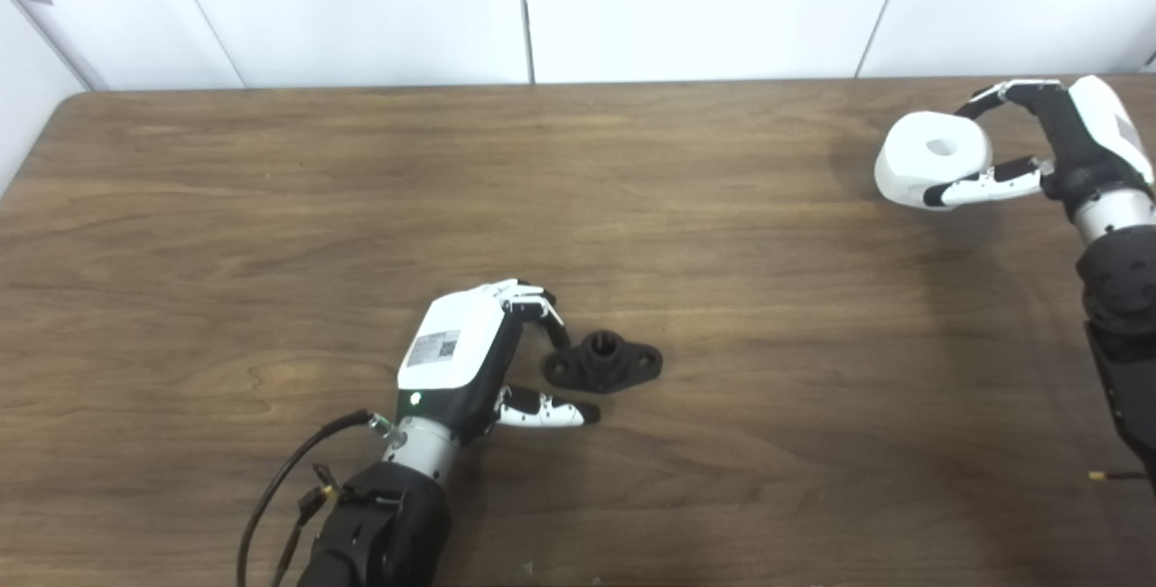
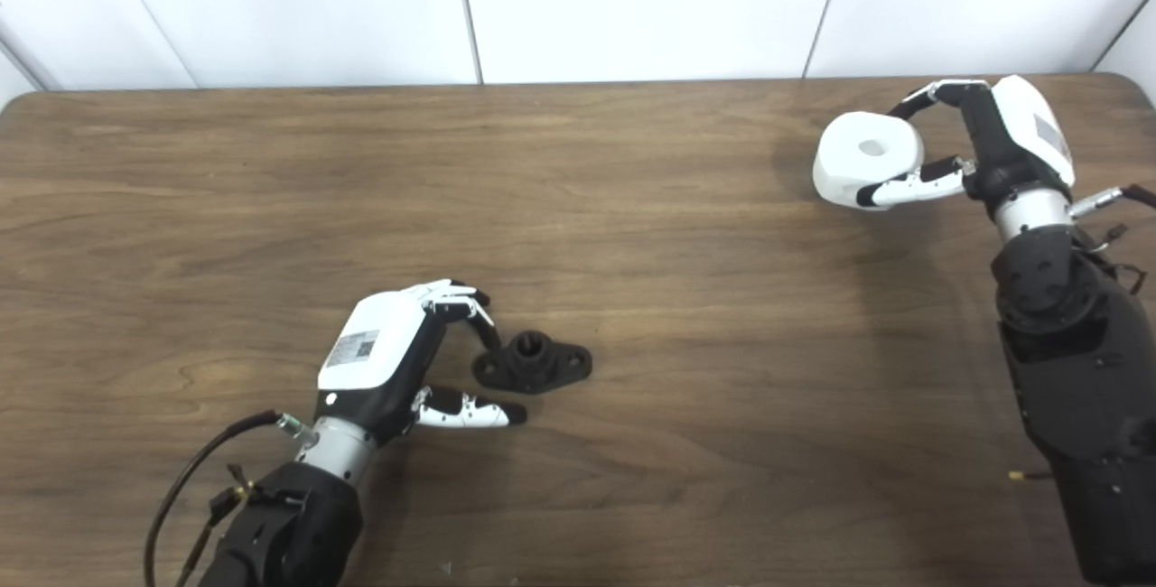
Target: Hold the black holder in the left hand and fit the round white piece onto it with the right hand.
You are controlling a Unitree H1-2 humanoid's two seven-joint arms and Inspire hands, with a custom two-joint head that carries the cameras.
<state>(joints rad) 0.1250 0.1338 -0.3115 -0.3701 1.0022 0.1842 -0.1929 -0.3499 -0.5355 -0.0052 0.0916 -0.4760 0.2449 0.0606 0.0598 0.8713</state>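
Left hand of mine sits low, left of centre in the frame, fingers and thumb spread around the near end of the black holder without gripping it; the holder lies flat on the wooden table, its short round post pointing up. Over at the upper right, my right hand pinches the round white piece between fingers and thumb, lifted clear of the table, its centre hole facing up.

My worry is the holder: it is low and flat, so if I close unevenly I may push it away or tip it instead of lifting it. The white piece is held only by its rim and could twist, leaving hole and post misaligned.

A small label with a printed code shows on the back of my left hand; I cannot read it.
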